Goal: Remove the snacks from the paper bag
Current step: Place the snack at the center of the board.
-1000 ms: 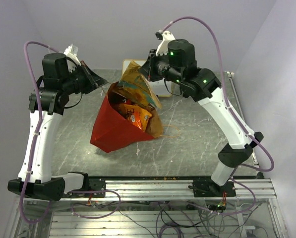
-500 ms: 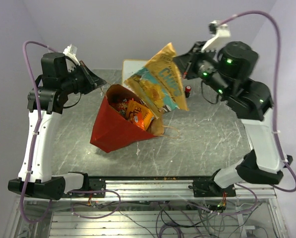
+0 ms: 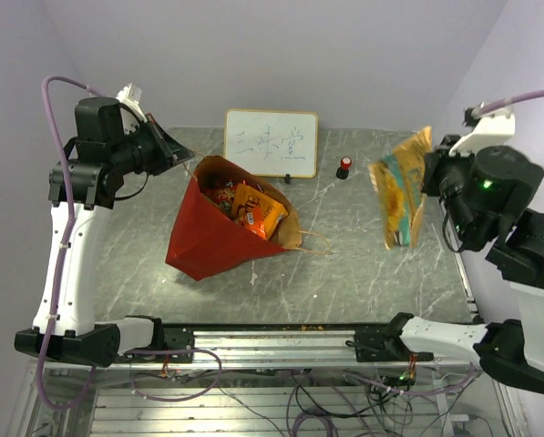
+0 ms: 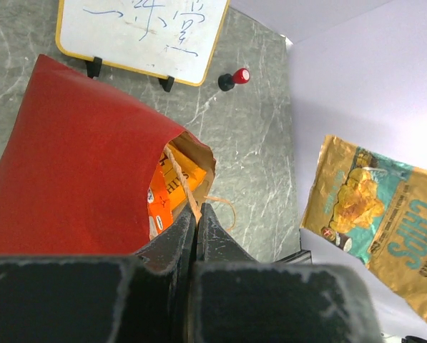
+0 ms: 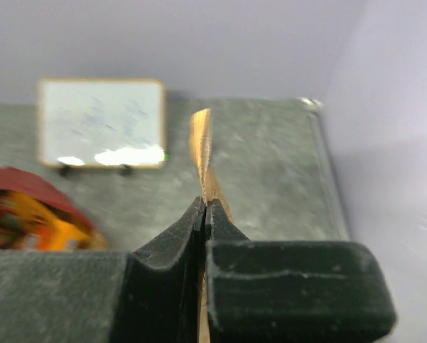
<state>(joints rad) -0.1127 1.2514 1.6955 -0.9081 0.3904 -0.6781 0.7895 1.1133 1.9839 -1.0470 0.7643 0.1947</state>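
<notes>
— Right gripper (image 5: 204, 207)?
— Fingers pinched on the gold-and-teal chip bag (image 3: 399, 196), which hangs in the air well right of the paper bag (image 3: 208, 241).
— Left gripper (image 4: 197, 211)?
— Clamped on the paper bag's twine handle; orange packets (image 3: 256, 209) lie inside.

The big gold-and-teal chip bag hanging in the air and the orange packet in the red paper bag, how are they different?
The gold-and-teal crinkly chip bag hangs clear of the table, pinched in the right hand; the orange foil packet lies in the red paper bag's mouth, ungripped. The chip bag looks bigger than the orange packet. Both are shiny snack packs.
</notes>
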